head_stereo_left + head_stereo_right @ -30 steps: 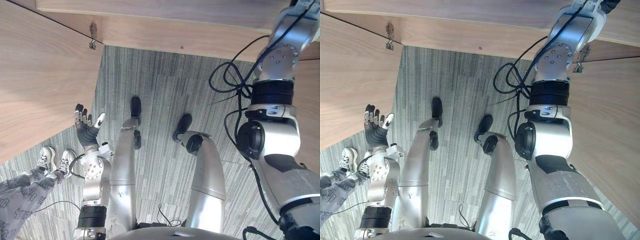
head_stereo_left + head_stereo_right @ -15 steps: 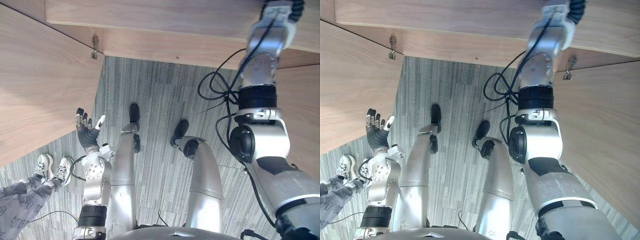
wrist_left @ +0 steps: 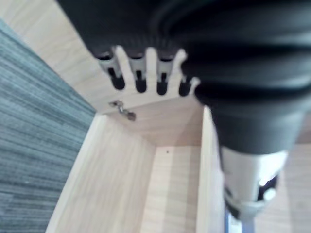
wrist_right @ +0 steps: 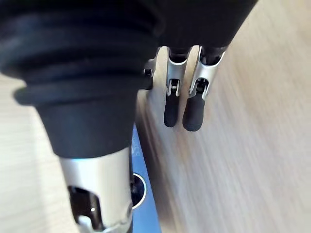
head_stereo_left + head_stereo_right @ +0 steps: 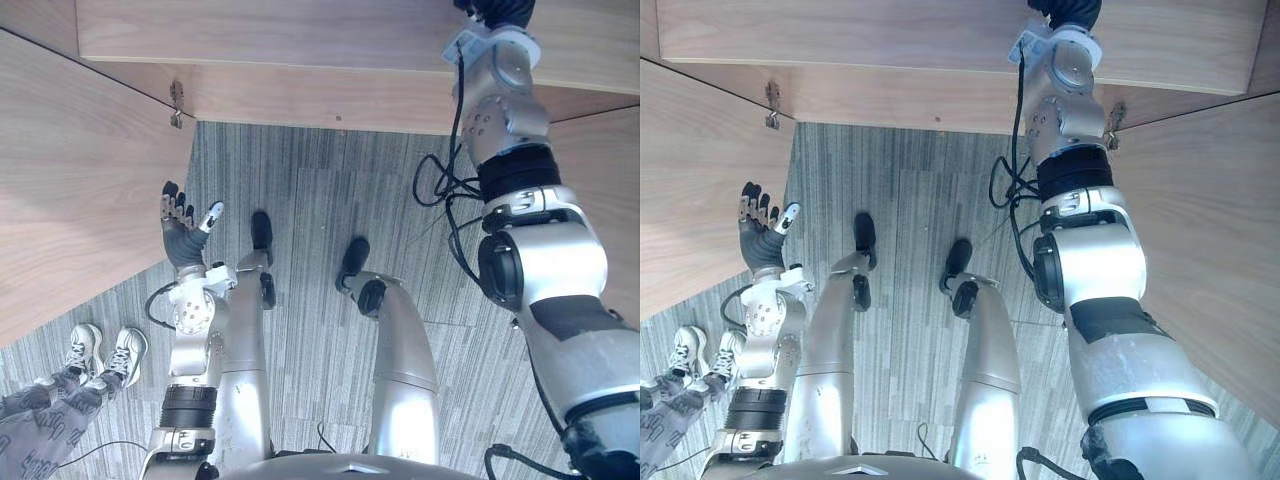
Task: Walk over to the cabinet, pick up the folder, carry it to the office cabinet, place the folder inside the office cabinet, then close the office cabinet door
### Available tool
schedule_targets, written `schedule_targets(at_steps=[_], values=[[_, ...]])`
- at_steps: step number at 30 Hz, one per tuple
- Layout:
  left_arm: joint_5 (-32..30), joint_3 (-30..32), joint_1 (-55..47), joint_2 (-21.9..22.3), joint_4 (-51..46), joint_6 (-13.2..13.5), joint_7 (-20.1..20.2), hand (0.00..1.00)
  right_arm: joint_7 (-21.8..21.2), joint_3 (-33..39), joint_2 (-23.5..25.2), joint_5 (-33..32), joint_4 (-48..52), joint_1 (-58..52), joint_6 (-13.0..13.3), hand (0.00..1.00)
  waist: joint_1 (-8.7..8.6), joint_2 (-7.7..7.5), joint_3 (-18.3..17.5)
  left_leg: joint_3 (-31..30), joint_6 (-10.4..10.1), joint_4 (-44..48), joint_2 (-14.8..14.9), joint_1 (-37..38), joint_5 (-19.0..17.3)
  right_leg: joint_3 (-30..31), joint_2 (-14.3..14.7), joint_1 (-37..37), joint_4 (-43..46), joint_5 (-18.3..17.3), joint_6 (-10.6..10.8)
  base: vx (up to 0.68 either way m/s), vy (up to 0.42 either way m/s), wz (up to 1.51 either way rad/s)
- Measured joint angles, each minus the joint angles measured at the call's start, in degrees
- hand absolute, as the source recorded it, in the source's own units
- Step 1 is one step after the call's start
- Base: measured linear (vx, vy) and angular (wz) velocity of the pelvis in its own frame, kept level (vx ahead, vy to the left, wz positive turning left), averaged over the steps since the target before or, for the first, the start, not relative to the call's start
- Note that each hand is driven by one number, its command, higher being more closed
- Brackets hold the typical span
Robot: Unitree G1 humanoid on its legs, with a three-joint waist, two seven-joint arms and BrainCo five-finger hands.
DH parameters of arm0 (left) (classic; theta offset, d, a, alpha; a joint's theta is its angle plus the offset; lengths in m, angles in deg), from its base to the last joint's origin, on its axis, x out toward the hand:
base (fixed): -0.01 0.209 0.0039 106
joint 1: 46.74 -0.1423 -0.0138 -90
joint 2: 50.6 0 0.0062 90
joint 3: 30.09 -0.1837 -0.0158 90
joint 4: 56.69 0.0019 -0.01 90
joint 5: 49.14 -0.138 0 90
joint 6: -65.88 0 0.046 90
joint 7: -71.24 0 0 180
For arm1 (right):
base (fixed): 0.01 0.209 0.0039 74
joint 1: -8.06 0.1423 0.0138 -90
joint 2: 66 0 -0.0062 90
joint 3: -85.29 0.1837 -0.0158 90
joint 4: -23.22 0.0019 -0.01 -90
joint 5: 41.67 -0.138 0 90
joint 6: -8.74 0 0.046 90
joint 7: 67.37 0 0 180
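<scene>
The blue folder (image 4: 147,206) shows in the right wrist view as a narrow blue edge with a round ring hole. My right hand (image 4: 97,184) has its thumb against it, and its fingers (image 4: 173,104) hang nearly straight on the other side, over pale wood. In the eye views that arm reaches up into the open office cabinet (image 5: 300,40), with the hand's dark cover (image 5: 1065,10) at its top board. My left hand (image 5: 183,232) is held up, open and empty, beside the open left door (image 5: 70,180).
The cabinet's right door (image 5: 1210,230) stands open on my right, and both doors flank a strip of grey carpet (image 5: 310,200). A person's legs and white shoes (image 5: 100,352) are at the lower left, behind the left door.
My right arm has swung from the right toward the middle and come down a little. The left hand has risen a little beside the left door. The camera has shifted slightly.
</scene>
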Motion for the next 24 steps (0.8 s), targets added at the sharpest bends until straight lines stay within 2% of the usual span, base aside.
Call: schedule_targets(at_steps=[10, 12, 16, 19, 21, 24], values=[[1.7, 2.7, -1.0, -1.6, -1.7, -0.2, 1.9, 0.0, -2.3, 1.1, -0.2, -0.1, 1.8, -4.2, -0.5, 0.0, -0.09, -0.01, 0.0, 1.3, 1.1, -1.3, 0.4, 1.8, 0.6, 0.7, 0.6, 2.0, -3.5, 2.2, 1.1, -0.04, 0.012, -0.08], [1.8, 3.4, -1.2, -1.7, -3.2, -0.2, 1.9, 0.0, -2.2, 2.4, 0.2, -0.1, 5.9, -7.4, -0.5, 0.0, -0.12, -0.01, 0.0, 1.4, 1.2, -1.4, 0.6, 2.1, 0.5, 0.8, 0.9, 2.4, -4.2, 2.5, 1.3, -0.03, 0.007, -0.11], [2.2, 4.4, -1.0, -1.6, -3.9, -0.6, 1.8, 0.0, -1.1, 4.3, 4.0, 0.3, 19.8, -15.7, -0.4, 0.0, -1.24, -0.09, 0.1, 1.8, 1.5, -1.4, 1.0, 2.3, 0.4, 1.3, 1.5, 2.8, -5.6, 3.5, 1.7, -0.03, 0.006, -0.1], [2.2, 4.5, 0.0, -1.3, -3.7, -1.6, 1.6, 0.0, 0.0, 4.8, 6.0, 0.3, 27.0, -20.0, -0.2, 0.0, -1.19, -0.18, 0.1, 2.9, 1.9, -1.3, 1.6, 3.1, -0.1, 1.9, 1.9, 3.5, -6.4, 4.1, 1.8, -0.02, 0.0, -0.18], [2.1, 4.9, 1.3, -0.6, -3.7, -2.0, 1.1, 0.0, 1.2, 4.8, 7.3, 0.2, 34.3, -24.8, 0.2, 0.0, -1.47, -0.18, 0.1, 3.1, 2.2, -0.8, 1.8, 4.2, -0.9, 2.1, 2.0, 4.8, -6.9, 4.1, 1.9, -0.02, -0.001, -0.11], [2.0, 5.0, 3.3, -0.5, -3.6, -2.6, 0.6, 0.0, 1.6, 4.9, 8.1, 0.5, 44.0, -30.5, 2.3, 0.0, -1.92, -0.21, 0.2, 3.5, 2.5, -0.8, 1.8, 5.4, -2.1, 2.4, 2.0, 6.3, -7.6, 4.1, 2.4, -0.01, 0.009, -0.06]])
